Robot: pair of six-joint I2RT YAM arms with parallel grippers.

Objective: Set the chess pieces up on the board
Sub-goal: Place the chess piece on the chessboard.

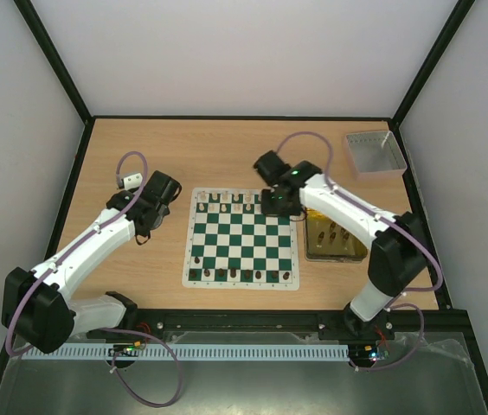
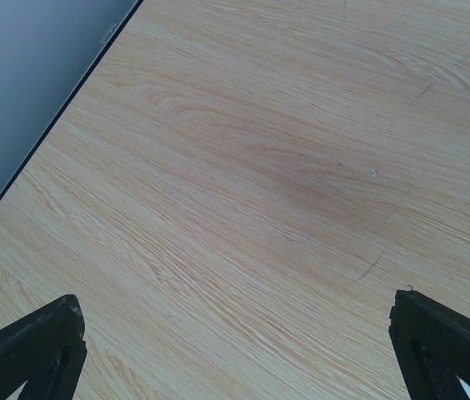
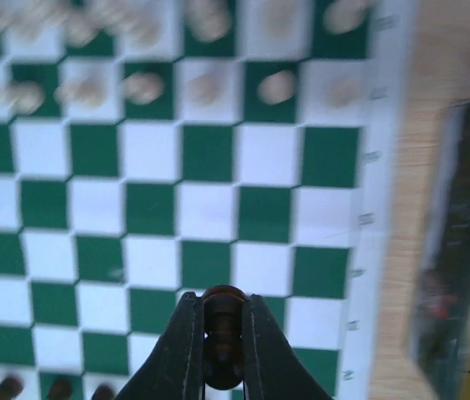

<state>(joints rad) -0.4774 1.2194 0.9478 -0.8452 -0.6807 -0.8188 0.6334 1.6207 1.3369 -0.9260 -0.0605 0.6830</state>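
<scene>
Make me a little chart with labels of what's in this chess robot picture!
board: green and white checks, on the table
pale pieces: far rows of board
dark pieces: near row
right gripper: shut on one dark piece, above board
left gripper: open, over bare table
yellow tray: right of board, holds loose pieces

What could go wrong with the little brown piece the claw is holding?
The right claw pinches the brown piece between narrow tips, so it might slip or tip. It hangs close to the pale pieces, so it could bump one over on the board.
</scene>
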